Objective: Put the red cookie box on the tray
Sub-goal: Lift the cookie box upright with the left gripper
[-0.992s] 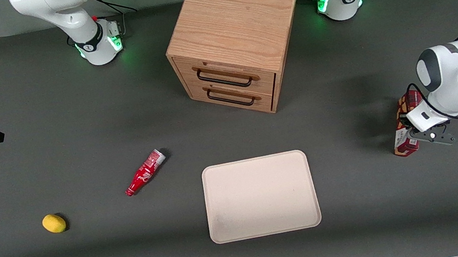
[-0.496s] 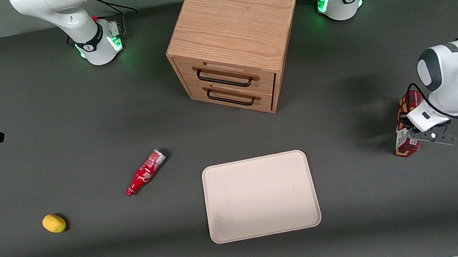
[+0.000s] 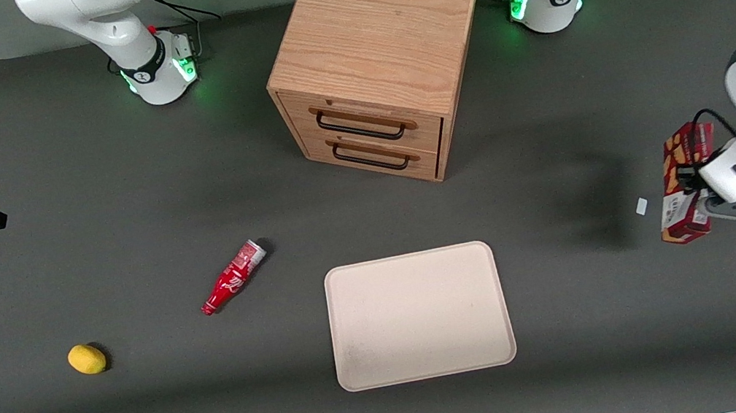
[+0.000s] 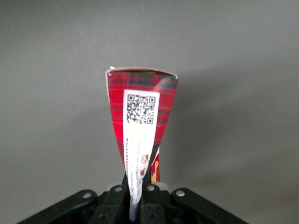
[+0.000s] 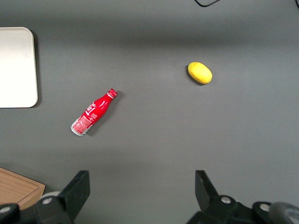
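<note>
My left gripper [image 3: 695, 197] is shut on the red cookie box [image 3: 683, 183], a long dark-red carton with cookie pictures, and holds it lifted above the table at the working arm's end. In the left wrist view the red cookie box [image 4: 140, 121] sticks out from between the black fingers [image 4: 117, 198], its white label with a QR code facing the camera, the grey table far below. The cream tray [image 3: 418, 315] lies flat near the front camera, well apart from the box toward the parked arm's end; a corner of the tray [image 5: 16, 70] shows in the right wrist view.
A wooden two-drawer cabinet [image 3: 378, 57] stands farther from the front camera than the tray. A small red bottle [image 3: 233, 276] and a yellow lemon-like object [image 3: 87, 359] lie toward the parked arm's end. A small white scrap [image 3: 641, 206] lies on the table beside the box.
The gripper has risen with the cookie box. A small white scrap now shows on the table where the box stood.
</note>
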